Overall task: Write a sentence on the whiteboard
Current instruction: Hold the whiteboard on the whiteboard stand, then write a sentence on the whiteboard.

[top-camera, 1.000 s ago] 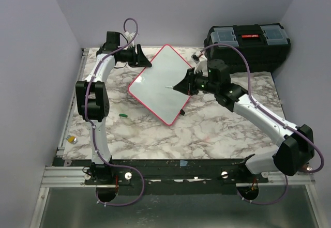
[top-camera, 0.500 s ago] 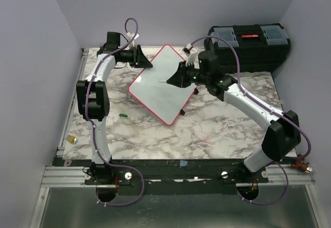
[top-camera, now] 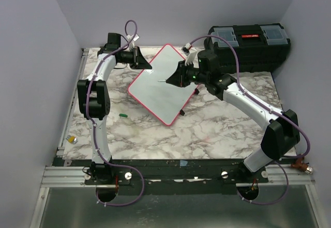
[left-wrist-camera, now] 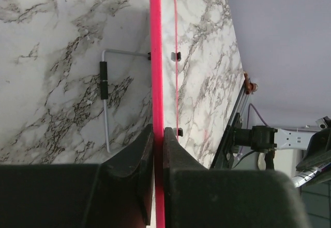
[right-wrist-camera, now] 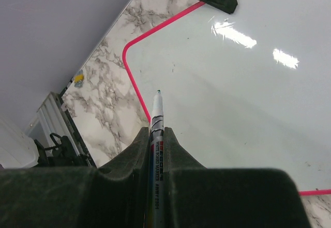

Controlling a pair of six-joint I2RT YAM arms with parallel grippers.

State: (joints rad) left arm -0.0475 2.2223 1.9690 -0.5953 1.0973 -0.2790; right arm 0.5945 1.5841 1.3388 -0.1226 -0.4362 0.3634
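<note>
- The whiteboard (top-camera: 155, 91) sits on the far middle of the marble counter (top-camera: 207, 130), turned diagonally so 1 corner points toward the arms.
- The left end effector (top-camera: 146, 64) is closed on the board's far-left edge. In the left wrist view, its 2 fingers (left-wrist-camera: 139, 150) pinch the red-pink rim (left-wrist-camera: 155, 57), which is seen edge-on.
- In the same view, a bent grey wire (left-wrist-camera: 105, 104) with a black sleeve reaches out from the rim over the counter.
- The right end effector (top-camera: 175, 79) is clamped around a marker (right-wrist-camera: 156, 135), which points out over the board's white face (right-wrist-camera: 232, 93).
- The marker's green tip (right-wrist-camera: 158, 91) is over the middle of the board. I cannot tell whether it touches the surface.
- A black toolbox (top-camera: 248, 44) stands at the far right, behind the right arm.
- A small green piece (top-camera: 123, 115) lies on the counter near the left arm, apart from the board.
</note>
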